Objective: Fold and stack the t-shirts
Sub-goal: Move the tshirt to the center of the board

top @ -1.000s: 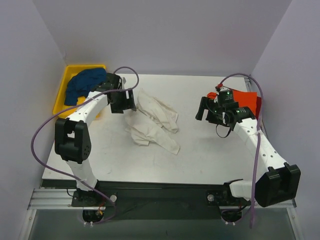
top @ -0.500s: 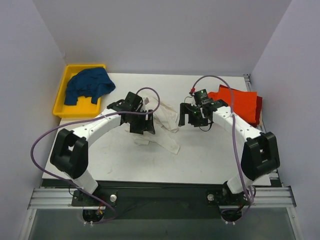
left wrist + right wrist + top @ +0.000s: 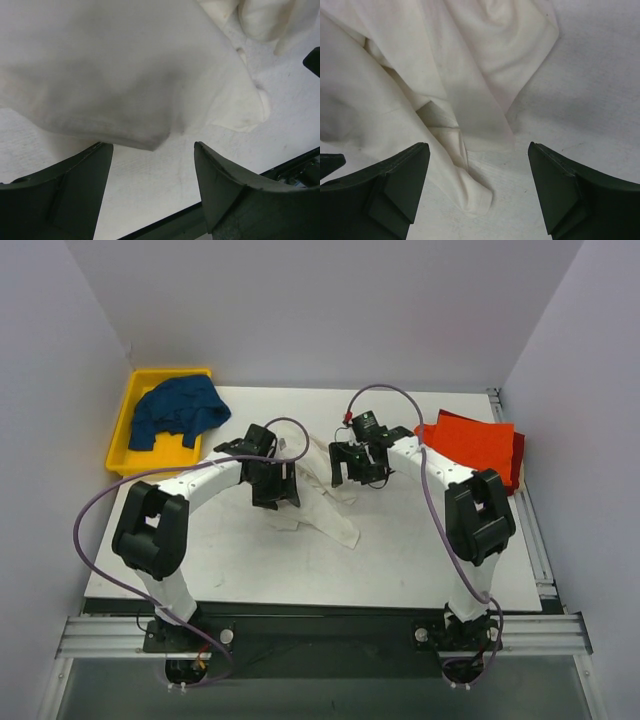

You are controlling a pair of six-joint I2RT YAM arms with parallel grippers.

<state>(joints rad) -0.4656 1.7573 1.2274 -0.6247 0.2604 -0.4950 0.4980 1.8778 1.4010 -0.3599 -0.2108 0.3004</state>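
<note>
The large off-white t-shirt [image 3: 322, 508] lies crumpled in the middle of the table. My left gripper [image 3: 275, 488] is open over its left edge; in the left wrist view the cloth [image 3: 125, 65] hangs just beyond the open gripper [image 3: 152, 162], with nothing between the fingers. My right gripper [image 3: 350, 468] is open over the shirt's right side; in the right wrist view a fold of the cloth [image 3: 465, 185] lies between the spread fingers of the open gripper [image 3: 479, 165]. An orange-red shirt [image 3: 480, 443] lies folded on a dark red one [image 3: 517, 455] at the right. A dark blue shirt [image 3: 175, 410] lies in the bin.
The yellow plastic bin [image 3: 122, 428] stands at the back left corner of the table. Pale grey walls close in the back and both sides. Purple cables loop from both arms over the table.
Both arms have swung inward to the off-white shirt: the left from beside the bin, the right from the orange-red stack. Both grippers stayed open.
</note>
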